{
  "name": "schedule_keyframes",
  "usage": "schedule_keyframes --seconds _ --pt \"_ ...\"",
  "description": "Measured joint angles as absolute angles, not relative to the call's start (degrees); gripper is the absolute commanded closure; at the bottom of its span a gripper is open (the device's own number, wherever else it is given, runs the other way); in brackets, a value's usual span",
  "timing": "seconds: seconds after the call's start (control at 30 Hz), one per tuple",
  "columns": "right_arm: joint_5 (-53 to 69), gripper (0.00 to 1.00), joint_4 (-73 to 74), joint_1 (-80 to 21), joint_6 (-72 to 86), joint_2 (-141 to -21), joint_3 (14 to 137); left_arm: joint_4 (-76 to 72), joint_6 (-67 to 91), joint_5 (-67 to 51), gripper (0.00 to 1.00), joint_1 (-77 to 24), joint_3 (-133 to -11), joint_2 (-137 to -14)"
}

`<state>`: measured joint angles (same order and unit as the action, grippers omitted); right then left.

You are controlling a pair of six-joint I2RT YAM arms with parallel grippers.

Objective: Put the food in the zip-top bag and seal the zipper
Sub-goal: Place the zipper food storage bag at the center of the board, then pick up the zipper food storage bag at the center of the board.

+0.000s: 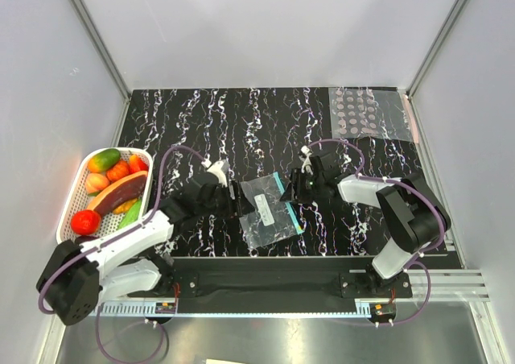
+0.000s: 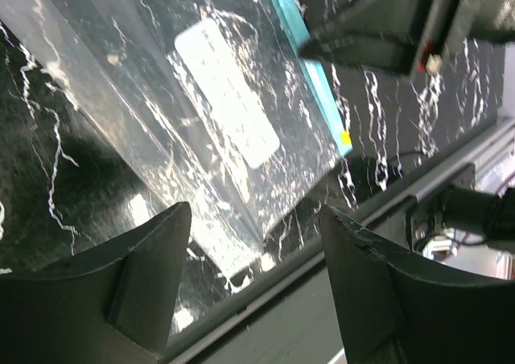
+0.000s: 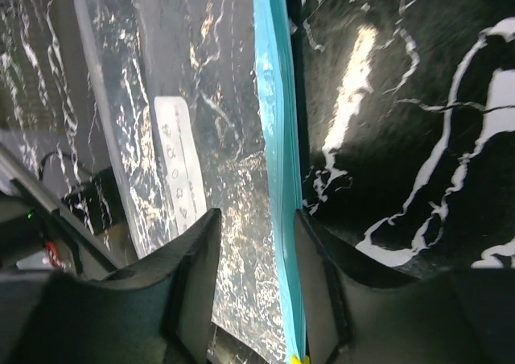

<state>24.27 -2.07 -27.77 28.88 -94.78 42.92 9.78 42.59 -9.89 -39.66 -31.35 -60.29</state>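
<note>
We see the clear zip-top bag [image 1: 265,211] lying flat on the black bench [image 1: 201,122] with white streaks, in the middle, between the two arms. Its zipper [image 1: 290,207] is the light blue strip along the bag's right edge. The bag has a white label [image 2: 229,94] on it.

The left hand [image 1: 239,201] is at the left edge of the bag. From its own camera we see its two fingers [image 2: 153,275] wide apart, with a corner of the bag just in front of the gap. They hold nothing.

The right hand [image 1: 291,188] is at the zipper side. In its own camera the blue zipper [image 3: 273,98] runs down into the gap between the two fingers [image 3: 193,283]. The fingers are apart, one on each side of the bag's edge. The strip is right beside one finger, but the hand is not squeezed shut on it.

The food is not in the bag. It sits in a white basket [image 1: 71,199] at the left side of the bench. There we see the green and orange fruit [image 1: 105,159], the orange fruit [image 1: 118,171] and the peach-pink fruit [image 1: 96,184], close together at the far end. A red tomato [image 1: 84,221] is at the near end.

A clear sheet with grey dots [image 1: 370,114] lies at the far right corner of the bench.
</note>
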Motion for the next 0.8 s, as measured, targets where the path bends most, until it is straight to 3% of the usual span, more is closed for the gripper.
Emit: schedule_keyframes --seconds 0.43,0.67,0.8 --pt "31.27 0.7 -4.97 -27.75 29.43 -93.76 41.43 2.07 43.55 -8.75 0.32 -39.68 -31.35 -75.85" --pt "33.93 0.81 -6.33 -27.75 29.45 -93.82 41.43 -0.71 43.55 -9.15 0.34 -39.68 -31.03 -78.3" --pt "35.7 0.8 -7.22 -27.97 29.63 -93.84 41.43 -1.78 43.53 -9.26 0.35 -39.68 -30.59 -78.3"
